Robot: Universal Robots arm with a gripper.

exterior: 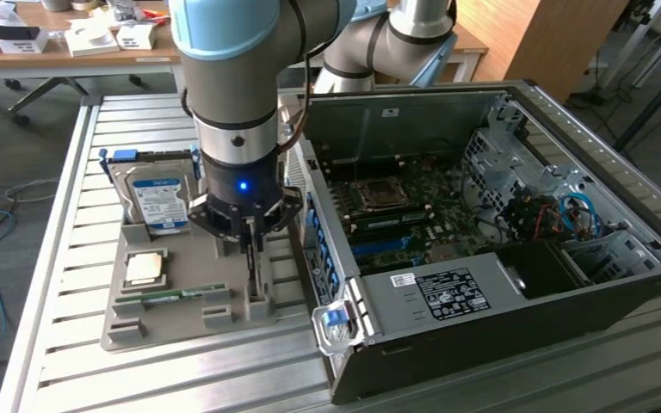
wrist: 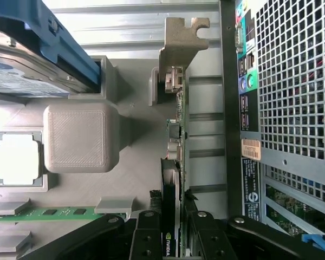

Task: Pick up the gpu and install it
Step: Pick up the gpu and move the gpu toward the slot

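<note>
The gpu (wrist: 176,135) stands edge-on in a slot of the grey tray (wrist: 135,179), its metal bracket (wrist: 180,40) at the far end. My gripper (wrist: 173,238) points straight down over it. One black finger (wrist: 146,235) presses each side of the card's black end, so the gripper is shut on the gpu. In the exterior view the gripper (exterior: 250,245) hangs above the tray's (exterior: 169,323) right side, beside the open computer case (exterior: 480,215). The gpu (exterior: 255,275) shows there as a thin dark strip running down into its holder.
A hard drive (exterior: 156,202) with a blue-white label, a CPU (exterior: 147,269) and a green memory stick (exterior: 182,295) also sit in the tray. The case's rear panel (wrist: 292,81) lies close alongside the gpu. The motherboard (exterior: 405,206) lies exposed inside the case.
</note>
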